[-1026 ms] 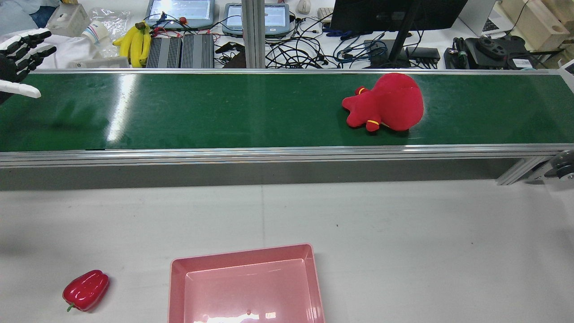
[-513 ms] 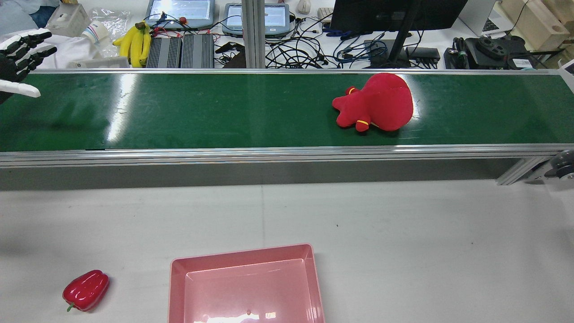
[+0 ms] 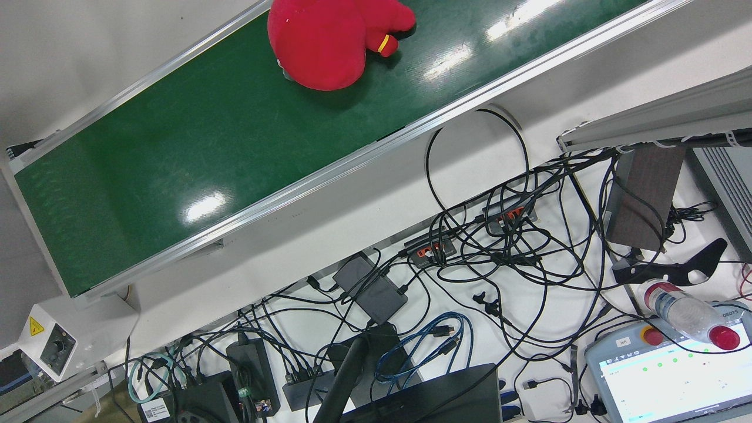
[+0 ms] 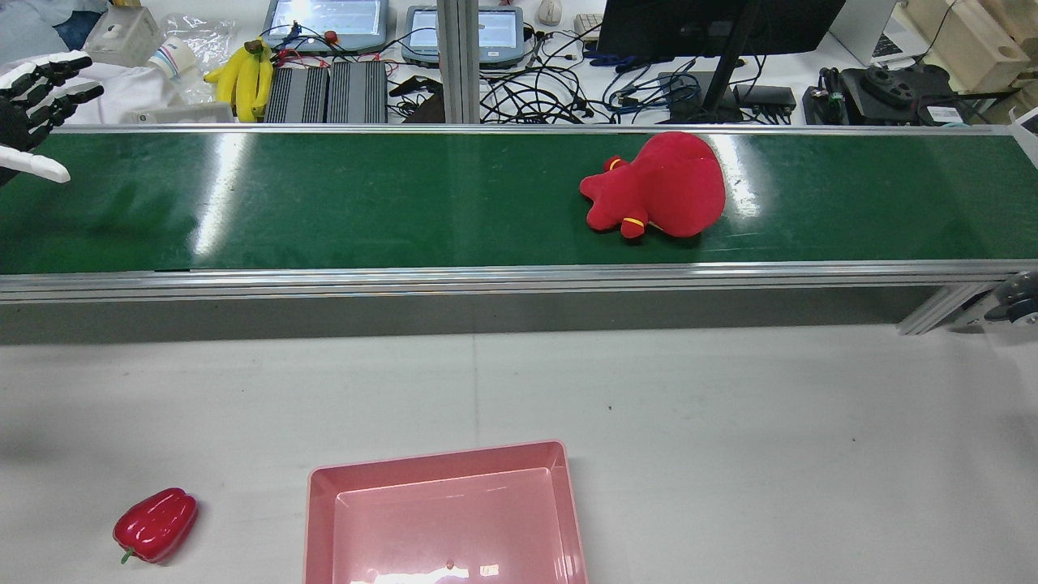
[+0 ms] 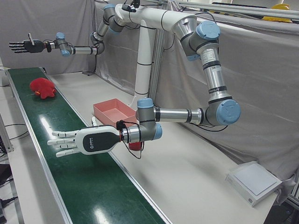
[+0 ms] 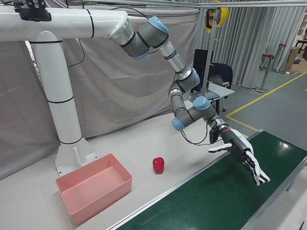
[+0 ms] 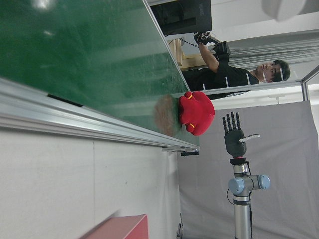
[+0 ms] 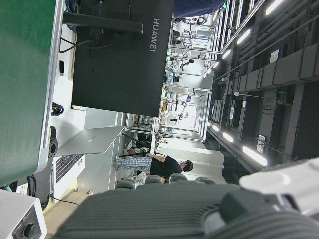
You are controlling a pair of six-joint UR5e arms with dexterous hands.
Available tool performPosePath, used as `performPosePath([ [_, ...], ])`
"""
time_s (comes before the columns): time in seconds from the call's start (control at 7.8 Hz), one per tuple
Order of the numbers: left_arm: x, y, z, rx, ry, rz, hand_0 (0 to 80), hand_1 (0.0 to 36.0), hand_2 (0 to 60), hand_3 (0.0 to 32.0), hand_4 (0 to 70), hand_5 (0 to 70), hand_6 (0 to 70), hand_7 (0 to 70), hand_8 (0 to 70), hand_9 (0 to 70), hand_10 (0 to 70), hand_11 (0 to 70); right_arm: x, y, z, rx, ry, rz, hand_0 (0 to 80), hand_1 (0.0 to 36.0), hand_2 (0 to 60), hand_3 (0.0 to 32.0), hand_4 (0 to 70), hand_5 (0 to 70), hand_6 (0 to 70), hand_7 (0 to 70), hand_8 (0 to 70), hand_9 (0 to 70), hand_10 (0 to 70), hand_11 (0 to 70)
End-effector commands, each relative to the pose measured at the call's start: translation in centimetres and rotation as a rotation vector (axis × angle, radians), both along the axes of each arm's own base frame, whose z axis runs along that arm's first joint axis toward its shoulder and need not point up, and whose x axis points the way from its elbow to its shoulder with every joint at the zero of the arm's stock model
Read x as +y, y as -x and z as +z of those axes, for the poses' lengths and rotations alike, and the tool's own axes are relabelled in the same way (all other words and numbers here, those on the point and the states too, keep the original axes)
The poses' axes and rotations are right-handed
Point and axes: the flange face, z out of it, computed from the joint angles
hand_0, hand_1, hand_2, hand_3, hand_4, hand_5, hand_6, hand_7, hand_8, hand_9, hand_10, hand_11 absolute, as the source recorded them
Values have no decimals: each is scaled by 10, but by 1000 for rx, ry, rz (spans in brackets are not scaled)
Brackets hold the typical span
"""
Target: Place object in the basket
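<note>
A red plush toy (image 4: 657, 188) lies on the green conveyor belt (image 4: 405, 203), right of its middle in the rear view; it also shows in the front view (image 3: 329, 41) and the left hand view (image 7: 196, 113). My left hand (image 4: 32, 105) is open and empty, fingers spread, hovering over the belt's left end, far from the toy (image 5: 42, 87). It also shows in the left-front view (image 5: 79, 141) and the right-front view (image 6: 240, 153). My right hand (image 5: 25, 45) is open and empty, raised beyond the belt's far end. The pink basket (image 4: 438, 456) stands on the grey table.
A red bell pepper (image 4: 156, 523) lies on the table left of the basket (image 6: 96, 201). The belt's aluminium rail (image 4: 486, 280) separates it from the table. Bananas (image 4: 243, 77), screens and cables lie behind the belt. A person (image 7: 234, 74) stands past the belt's far end.
The plush toy has travelled along the belt toward my left hand, leftward in the rear view. The left hand has barely moved.
</note>
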Motion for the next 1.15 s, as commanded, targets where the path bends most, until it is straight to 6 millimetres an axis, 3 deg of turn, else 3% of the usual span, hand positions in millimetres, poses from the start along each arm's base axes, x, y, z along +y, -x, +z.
performPosePath([
  [0.0, 0, 1, -1, 1, -2, -1, 631, 136, 0, 0, 63, 185, 24, 30, 87, 142, 0, 0, 0, 0, 0, 0, 0, 0, 0, 0, 0, 0, 0, 0, 0, 0, 0, 0, 0, 0],
  [1.03, 1, 3, -2, -17, 1, -7, 613, 154, 0, 0, 78, 195, 26, 32, 90, 146, 0, 0, 0, 0, 0, 0, 0, 0, 0, 0, 0, 0, 0, 0, 0, 0, 0, 0, 0, 0],
])
